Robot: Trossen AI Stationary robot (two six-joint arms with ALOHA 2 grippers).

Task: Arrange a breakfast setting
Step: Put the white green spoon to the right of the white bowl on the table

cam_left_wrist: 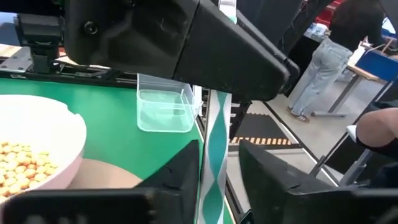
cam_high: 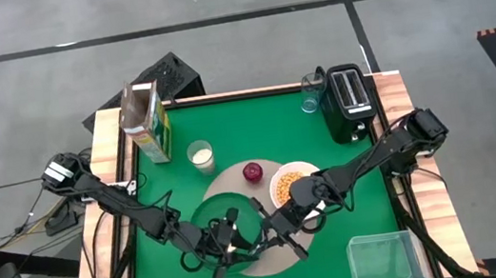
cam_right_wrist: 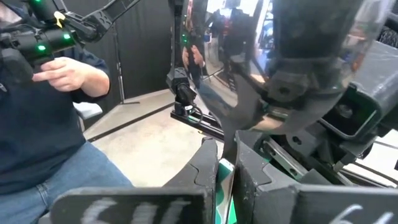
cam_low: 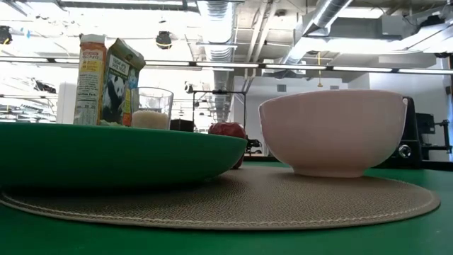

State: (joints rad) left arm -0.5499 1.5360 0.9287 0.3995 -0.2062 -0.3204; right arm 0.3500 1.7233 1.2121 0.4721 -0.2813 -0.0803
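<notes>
Dark green plate (cam_low: pixel 106 152) lies flat, rim level.

White bowl (cam_high: pixel 293 184) of cereal on placemat (cam_high: pixel 234 181)

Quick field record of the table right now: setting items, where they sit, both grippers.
mat: round beige placemat, table centre
plate: dark green plate on placemat, both grippers over it
bowl: white bowl with cereal, on placemat's right part
apple: red apple on placemat's far edge
milk: milk glass beyond placemat
box: green-yellow cereal box, far left, open
left gripper: over plate, state unclear
right gripper: over plate, shut
</notes>
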